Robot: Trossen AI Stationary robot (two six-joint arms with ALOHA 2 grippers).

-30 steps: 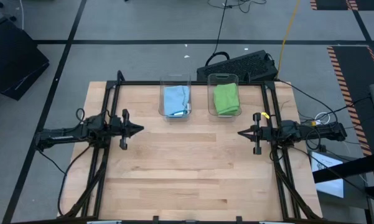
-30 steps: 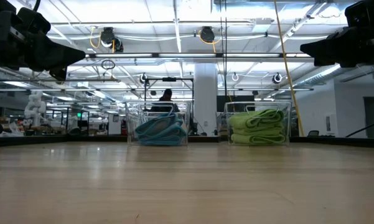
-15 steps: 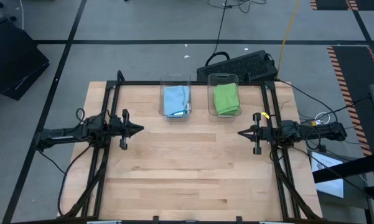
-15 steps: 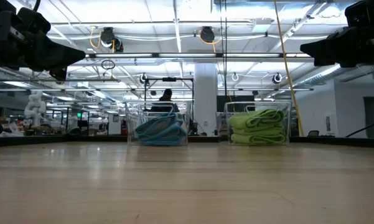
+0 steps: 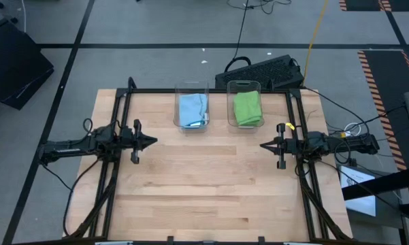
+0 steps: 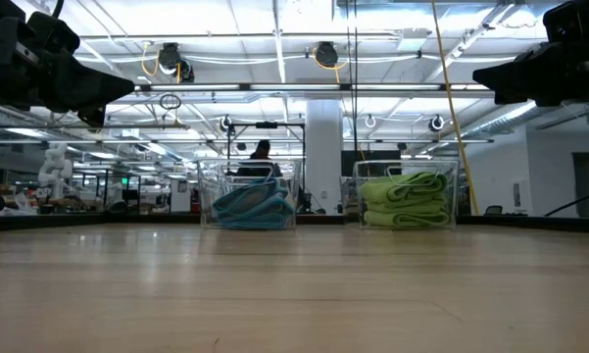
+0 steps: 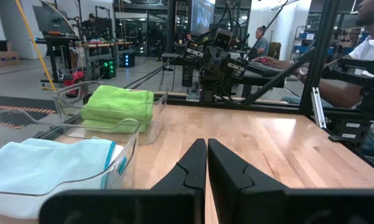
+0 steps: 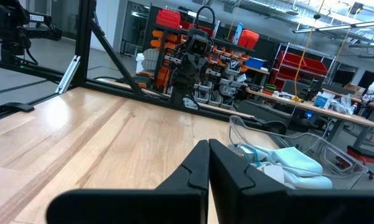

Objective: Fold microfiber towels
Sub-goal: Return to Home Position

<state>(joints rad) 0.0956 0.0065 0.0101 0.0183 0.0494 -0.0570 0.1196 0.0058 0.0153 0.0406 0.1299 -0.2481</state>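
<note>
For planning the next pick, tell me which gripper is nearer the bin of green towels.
Right. The right gripper sits just off the near right corner of the green-towel bin; the left gripper waits across the table, beyond the blue-towel bin.

Light blue towels (image 5: 191,110) are filling the left clear bin (image 5: 192,87), lime green towels (image 5: 247,108) the right clear bin (image 5: 244,84); the bench (image 5: 204,184) is showing pale wood grain.

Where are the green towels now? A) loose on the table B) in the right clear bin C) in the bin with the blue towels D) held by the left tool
B: the green towels lie folded in the right bin, apart from the blue towels; the left tool and right tool are shut, empty.
</note>
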